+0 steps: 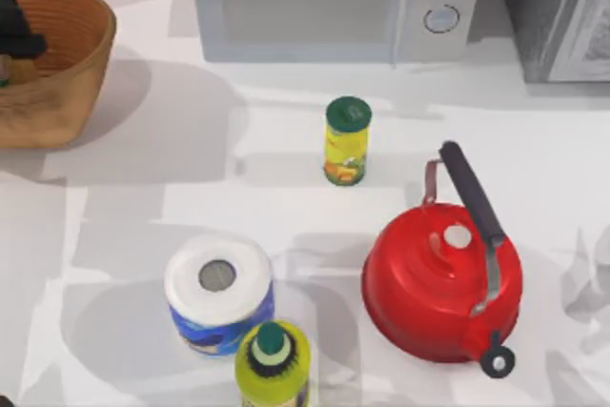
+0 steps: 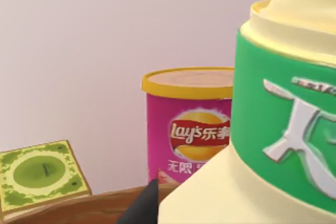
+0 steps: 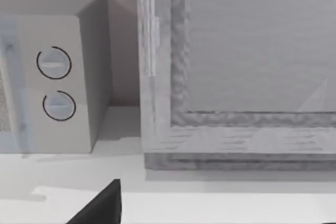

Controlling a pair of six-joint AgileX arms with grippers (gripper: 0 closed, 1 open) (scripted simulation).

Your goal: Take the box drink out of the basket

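The woven basket [image 1: 81,64] stands at the table's far left corner, and its brown rim [image 2: 79,208] runs low in the left wrist view. My left gripper [image 1: 14,33] reaches down inside it as a dark shape. The box drink [image 2: 262,129], pale cream-yellow with a green band, sits tilted and very close in the left wrist view. One dark finger [image 2: 142,208] lies against its side, so the gripper looks shut on it. My right gripper [image 3: 100,208] is parked near the microwave's dials and a grey cabinet.
A pink chips canister [image 2: 189,129] stands behind the basket, with a green-patterned box [image 2: 39,174] beside it. A microwave [image 1: 324,7] and grey cabinet [image 1: 562,7] line the back. A yellow can [image 1: 346,140], red kettle [image 1: 440,278], paper roll [image 1: 219,293] and yellow-green bottle [image 1: 274,364] stand on the table.
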